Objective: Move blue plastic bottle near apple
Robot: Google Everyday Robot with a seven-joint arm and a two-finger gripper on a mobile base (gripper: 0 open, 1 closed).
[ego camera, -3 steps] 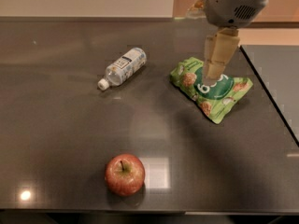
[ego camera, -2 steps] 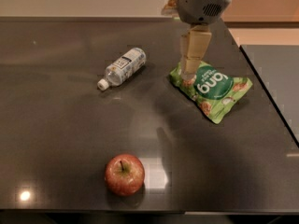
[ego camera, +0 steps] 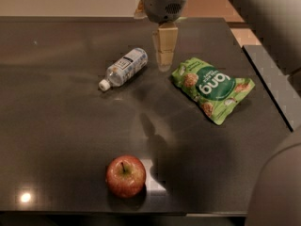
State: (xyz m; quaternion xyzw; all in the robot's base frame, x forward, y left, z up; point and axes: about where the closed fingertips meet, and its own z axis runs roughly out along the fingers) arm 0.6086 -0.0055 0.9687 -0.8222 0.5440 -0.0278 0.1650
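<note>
The blue plastic bottle [ego camera: 123, 68] lies on its side on the dark table [ego camera: 56, 126], white cap pointing to the front left. The red apple [ego camera: 125, 175] sits near the table's front edge, well in front of the bottle. My gripper [ego camera: 164, 64] hangs above the table just right of the bottle's far end, between the bottle and the green pouch. It touches neither and holds nothing that I can see.
A green snack pouch [ego camera: 211, 88] lies flat to the right of the gripper. The table's right edge [ego camera: 268, 88] runs past the pouch, with a lighter floor beyond. A grey part of the robot [ego camera: 277, 192] fills the lower right corner.
The gripper has moved left, from above the green pouch to a spot beside the bottle. The pouch now shows in full. The bottle and the apple have not moved.
</note>
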